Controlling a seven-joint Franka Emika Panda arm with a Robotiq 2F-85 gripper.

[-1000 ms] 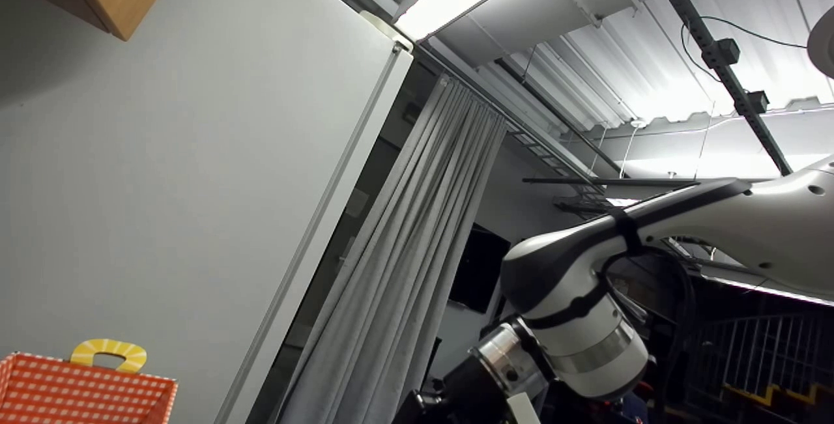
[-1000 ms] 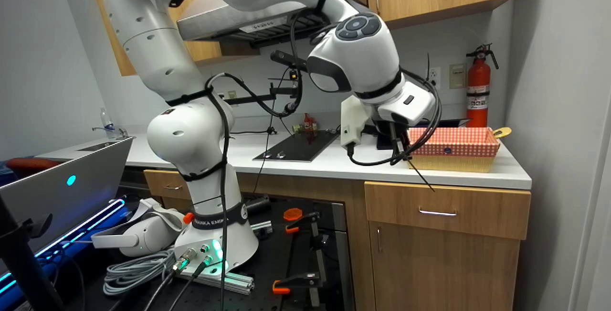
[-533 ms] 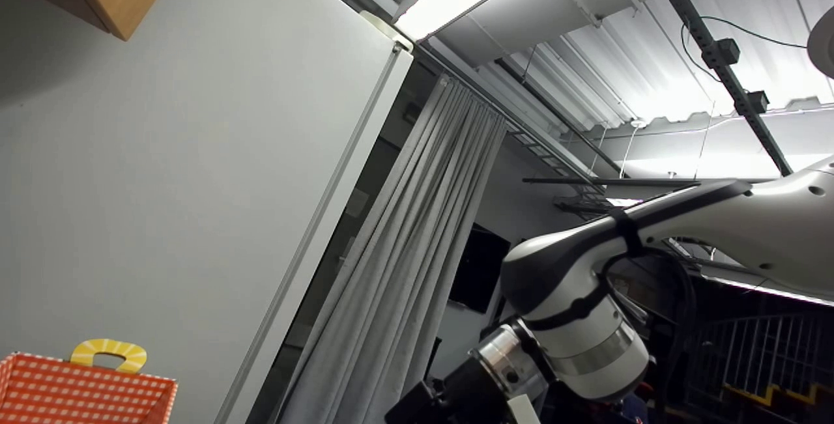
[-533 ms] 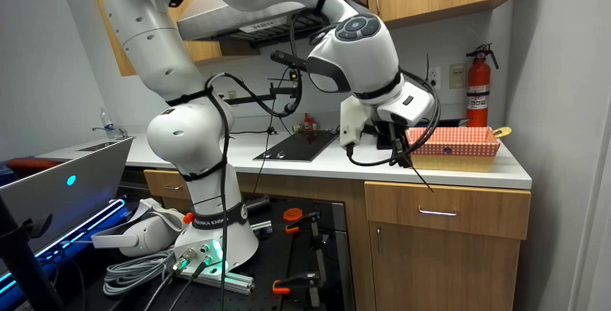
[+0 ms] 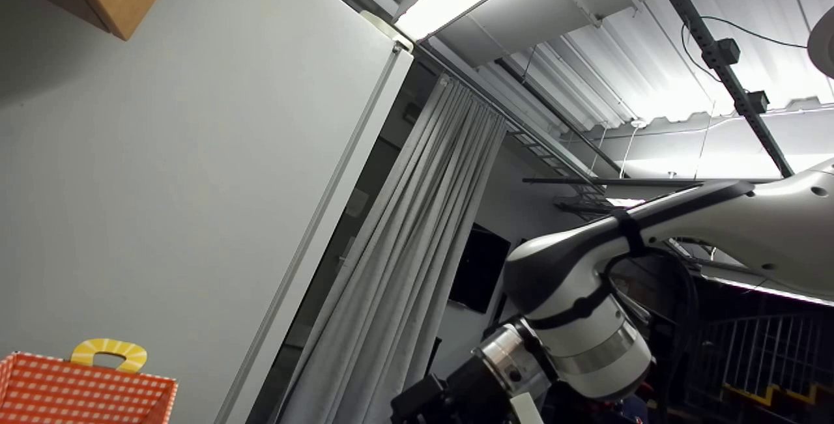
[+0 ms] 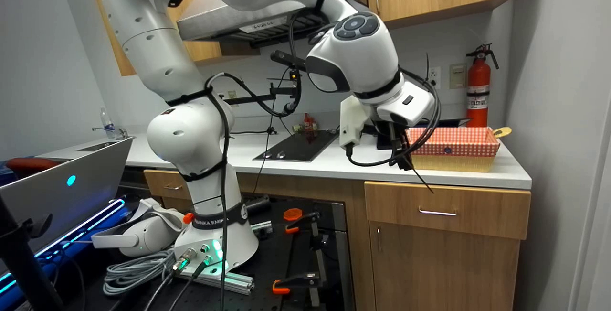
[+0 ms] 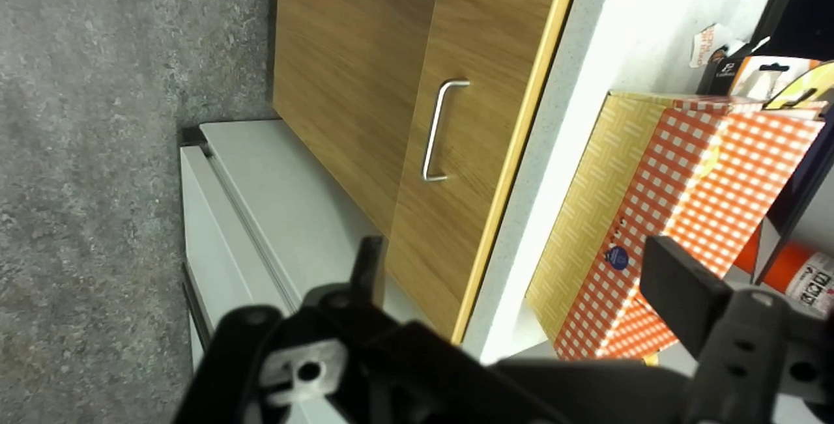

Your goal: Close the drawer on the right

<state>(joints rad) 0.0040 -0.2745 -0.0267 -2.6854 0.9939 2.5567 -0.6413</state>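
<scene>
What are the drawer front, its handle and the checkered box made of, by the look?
Drawer front: wood or wood-look laminate, satin; brown grain shows, but which one stays open.
Handle: probably metal, smooth; silvery with bright highlights.
Box: likely cardboard, smooth printed finish; check and weave patterns look flat on thin, straight-edged panels.

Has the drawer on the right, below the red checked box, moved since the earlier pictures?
No. In an exterior view, the drawer shows no visible shift in any direction against the white countertop above it.
</scene>
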